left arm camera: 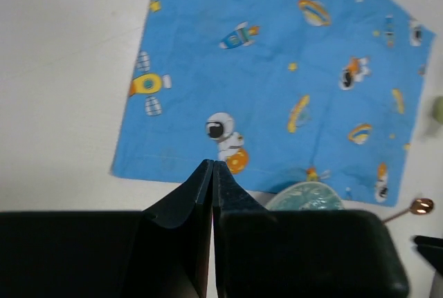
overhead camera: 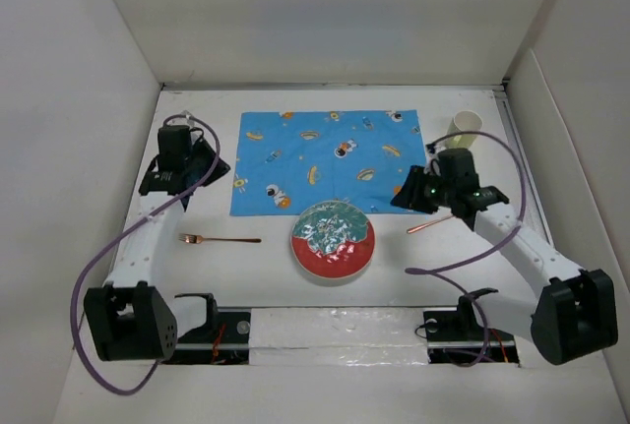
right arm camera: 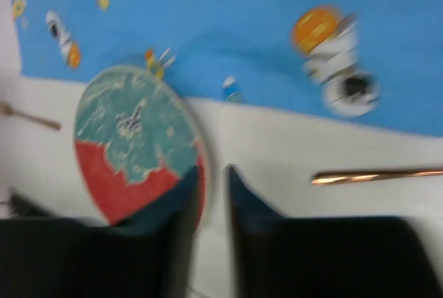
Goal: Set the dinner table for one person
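The white dinner table [overhead camera: 246, 276] holds a blue cartoon-printed mat [overhead camera: 330, 160] at its centre. A red and teal plate [overhead camera: 333, 241] sits at the mat's near edge, overlapping it slightly. A copper fork [overhead camera: 219, 239] lies left of the plate and a copper spoon [overhead camera: 430, 223] lies right of it. My left gripper [overhead camera: 219, 170] hovers at the mat's left edge, shut and empty [left arm camera: 212, 163]. My right gripper [overhead camera: 399, 200] hangs over the bare table between plate and spoon, its jaws a little apart and empty [right arm camera: 211, 171]. The spoon handle [right arm camera: 377, 175] lies to its right.
A pale yellow cup [overhead camera: 465, 129] stands at the back right, beyond the mat's corner. White walls enclose the table on three sides. The plate [right arm camera: 131, 139] is just left of my right fingertips. Arm cables loop over the table on both sides.
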Robot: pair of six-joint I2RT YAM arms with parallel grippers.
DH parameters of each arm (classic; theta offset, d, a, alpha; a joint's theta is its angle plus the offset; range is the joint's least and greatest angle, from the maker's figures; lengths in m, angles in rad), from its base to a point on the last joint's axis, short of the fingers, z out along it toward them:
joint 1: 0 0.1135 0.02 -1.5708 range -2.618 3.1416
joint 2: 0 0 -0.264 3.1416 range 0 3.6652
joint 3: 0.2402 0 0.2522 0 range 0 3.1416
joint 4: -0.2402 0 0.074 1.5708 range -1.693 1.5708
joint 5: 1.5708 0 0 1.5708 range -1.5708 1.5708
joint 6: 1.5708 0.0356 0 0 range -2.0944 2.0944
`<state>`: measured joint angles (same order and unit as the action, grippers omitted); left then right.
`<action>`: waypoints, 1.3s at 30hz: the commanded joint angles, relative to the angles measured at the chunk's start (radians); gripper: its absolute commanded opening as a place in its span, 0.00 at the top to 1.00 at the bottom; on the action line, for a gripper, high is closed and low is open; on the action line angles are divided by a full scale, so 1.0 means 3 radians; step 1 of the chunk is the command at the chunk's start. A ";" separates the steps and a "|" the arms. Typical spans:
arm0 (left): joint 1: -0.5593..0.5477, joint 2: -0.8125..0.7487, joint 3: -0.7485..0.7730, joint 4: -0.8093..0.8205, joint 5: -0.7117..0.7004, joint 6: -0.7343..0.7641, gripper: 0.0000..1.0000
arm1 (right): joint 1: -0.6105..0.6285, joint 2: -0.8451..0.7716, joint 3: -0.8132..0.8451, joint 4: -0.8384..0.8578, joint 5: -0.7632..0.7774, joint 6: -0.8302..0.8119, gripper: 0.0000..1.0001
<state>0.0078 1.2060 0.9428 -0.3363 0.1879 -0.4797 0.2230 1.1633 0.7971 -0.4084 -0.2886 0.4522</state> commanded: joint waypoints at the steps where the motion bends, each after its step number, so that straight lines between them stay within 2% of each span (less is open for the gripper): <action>1: -0.0011 -0.0312 0.0084 0.0062 0.0421 -0.0001 1.00 | 0.0487 0.0049 -0.0330 0.0190 -0.0444 0.0144 0.47; 2: -0.0011 -0.0429 0.0013 0.0113 0.0599 -0.0017 1.00 | 0.0631 0.0105 -0.0492 0.0393 -0.0383 0.0291 0.36; 4: -0.0011 -0.0492 -0.0008 0.0124 0.0677 0.0003 0.97 | 0.0673 0.0197 -0.0529 0.0471 -0.0378 0.0333 0.35; 6: -0.0011 -0.0517 -0.0013 0.0093 0.0876 0.0070 0.86 | 0.0765 0.0330 -0.0596 0.0715 -0.0464 0.0445 0.35; 7: -0.0011 -0.0523 -0.0024 0.0063 0.0928 0.0085 0.76 | 0.0796 0.0498 -0.0596 0.0788 -0.0490 0.0501 0.35; 9: -0.0011 -0.0563 -0.0029 0.0042 0.0959 0.0136 0.69 | 0.0842 0.0677 -0.0576 0.0951 -0.0521 0.0538 0.35; 11: -0.0011 -0.0599 -0.0034 0.0017 0.0928 0.0172 0.67 | 0.0923 0.0877 -0.0581 0.1079 -0.0475 0.0655 0.40; 17: -0.0011 -0.0640 0.0007 -0.0030 0.0908 0.0198 0.69 | 0.0924 0.1210 -0.0719 0.1555 -0.0505 0.0911 0.59; 18: -0.0011 -0.0635 0.0022 -0.0035 0.0893 0.0203 0.69 | 0.0924 0.1261 -0.0739 0.1621 -0.0480 0.0936 0.65; 19: -0.0011 -0.0625 0.0053 -0.0040 0.0897 0.0203 0.69 | 0.0924 0.1286 -0.0765 0.1652 -0.0475 0.0947 0.81; 21: -0.0011 -0.0589 0.0140 -0.0060 0.0892 0.0208 0.69 | 0.0924 0.1246 -0.0816 0.1592 -0.0404 0.1013 0.96; 22: -0.0011 -0.0589 0.0226 -0.0086 0.0887 0.0208 0.69 | 0.0893 0.1180 -0.0826 0.1541 -0.0388 0.1008 1.00; 24: -0.0011 -0.0569 0.0298 -0.0101 0.0887 0.0218 0.68 | 0.0893 0.0966 -0.0776 0.1215 -0.0418 0.0968 1.00; 26: -0.0011 -0.0564 0.0355 -0.0091 0.0897 0.0208 0.66 | 0.0893 0.0516 -0.0623 0.0953 -0.0495 0.0876 1.00; 28: -0.0011 -0.0528 0.0385 -0.0071 0.0933 0.0173 0.64 | 0.0893 0.0240 -0.0204 0.0626 -0.0638 0.0824 1.00; 30: -0.0011 -0.0487 0.0396 -0.0055 0.0979 0.0157 0.62 | 0.0812 0.0198 0.0118 0.0493 -0.0638 0.0819 1.00; 34: -0.0011 -0.0441 0.0452 -0.0009 0.0984 0.0137 0.59 | 0.0561 0.0605 0.0910 0.0660 -0.0847 0.0824 1.00; 39: -0.0011 -0.0400 0.0493 -0.0024 0.0944 0.0152 0.59 | 0.0372 0.1485 0.1469 0.1115 -0.0853 0.0987 1.00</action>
<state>0.0063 1.0931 1.0405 -0.3676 0.4629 -0.4355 0.3710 1.5318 1.1362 -0.2508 -0.4706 0.6941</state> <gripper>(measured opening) 0.405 0.117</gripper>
